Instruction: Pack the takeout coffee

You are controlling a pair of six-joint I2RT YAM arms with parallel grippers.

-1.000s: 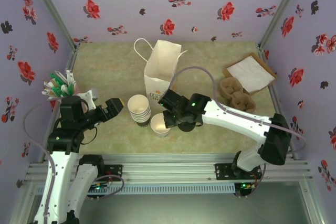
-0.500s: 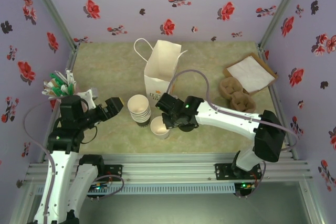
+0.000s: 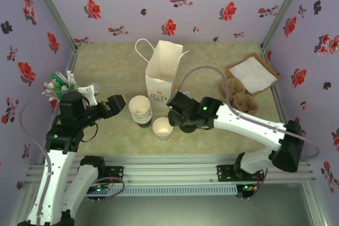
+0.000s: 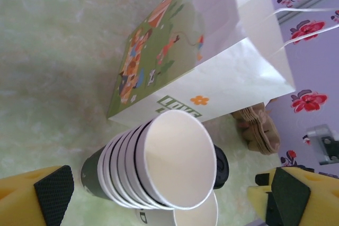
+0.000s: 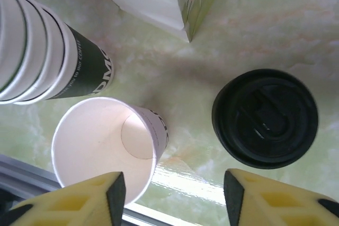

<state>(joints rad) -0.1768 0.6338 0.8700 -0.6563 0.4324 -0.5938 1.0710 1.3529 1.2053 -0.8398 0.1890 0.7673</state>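
The takeout coffee as a lidded cup is out of view. A single pale paper cup (image 3: 161, 128) (image 5: 100, 149) stands open and lidless near the front edge. A round black lid (image 5: 265, 117) (image 4: 221, 166) lies just to its right, apart from it. My right gripper (image 3: 175, 120) (image 5: 175, 199) hovers open above the gap between the two, holding nothing. A stack of lidless cups (image 3: 140, 110) (image 4: 159, 168) stands to the left. My left gripper (image 3: 117, 102) (image 4: 167, 199) is wide open beside that stack, not touching it. The white paper bag (image 3: 163, 72) (image 4: 201, 56) stands behind.
Brown cardboard cup carriers (image 3: 237, 93) and a flat tray with a white sheet (image 3: 252, 74) lie at the right. A holder of green and white sticks (image 3: 61, 86) stands at the left wall. The metal rail (image 3: 169, 168) runs along the front edge.
My right gripper went from shut at the single cup's rim to open and drew slightly right; the cup stays standing. The left gripper rose slightly beside the cup stack.
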